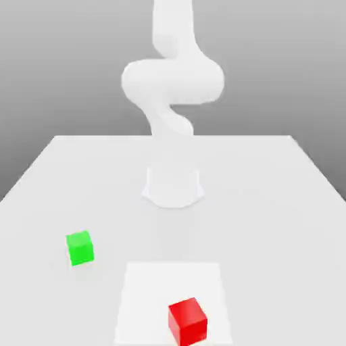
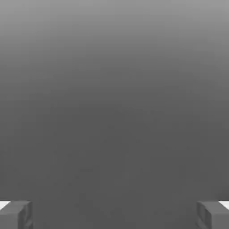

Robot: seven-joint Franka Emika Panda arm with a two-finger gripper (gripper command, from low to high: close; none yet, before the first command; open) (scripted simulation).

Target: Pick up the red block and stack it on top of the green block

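Across the white table, can see the red block resting slightly turned on the paler square, near its front edge. Toward the exterior view's left, can make out the green block, off the square, well apart from the red. Behind both, can see the white arm above its base. In the hand view, can find the gripper spread wide, pinching nothing.
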